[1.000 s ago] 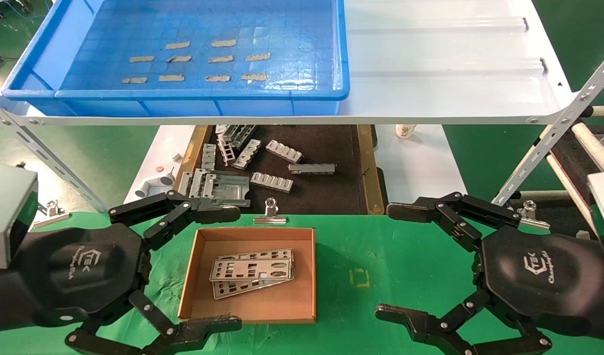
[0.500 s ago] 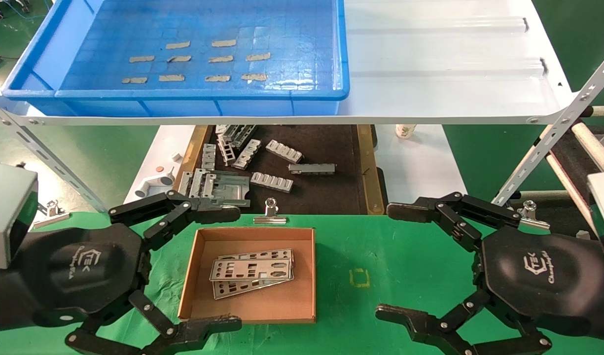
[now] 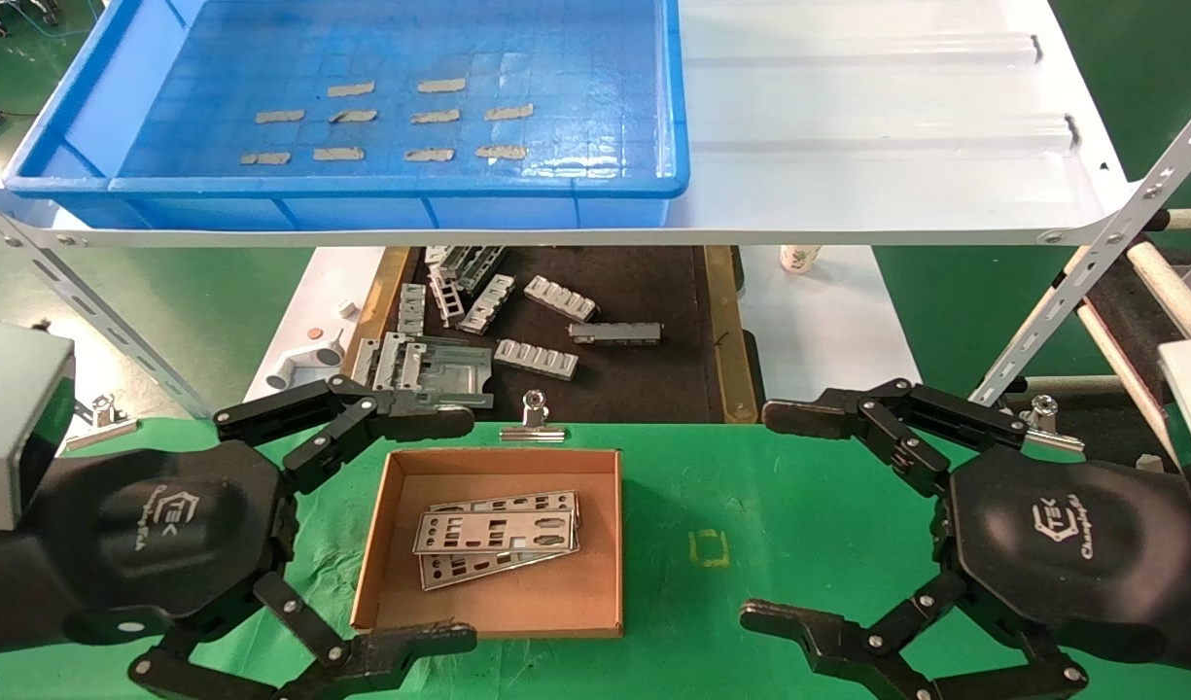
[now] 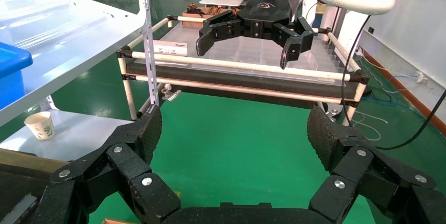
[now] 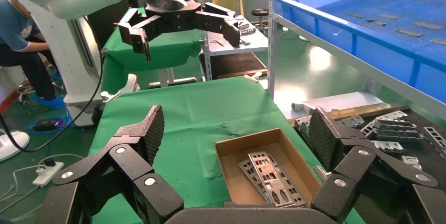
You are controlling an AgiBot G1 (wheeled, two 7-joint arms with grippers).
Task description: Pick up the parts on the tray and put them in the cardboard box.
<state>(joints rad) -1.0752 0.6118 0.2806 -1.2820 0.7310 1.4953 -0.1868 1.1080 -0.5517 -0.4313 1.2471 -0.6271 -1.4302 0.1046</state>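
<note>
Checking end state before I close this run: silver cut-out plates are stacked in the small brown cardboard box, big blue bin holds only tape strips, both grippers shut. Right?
Not quite: both grippers are open. The head view shows the left gripper and right gripper spread wide, holding nothing. The rest holds: the thin silver cut-out plates lie in the small brown cardboard box, and the large blue plastic bin holds only greyish tape strips.

Thin silver metal parts (image 3: 498, 538) with a dull brushed sheen are seen in a matt brown cardboard box (image 3: 393, 544). The tray (image 3: 391, 185) is made of glossy blue plastic, its gridded floor marked with rough greyish tape strips (image 3: 430, 117). The tabletop is covered by matt green cloth (image 3: 751, 515). The shelf (image 3: 896, 146) is finished in smooth, glossy white.
</note>
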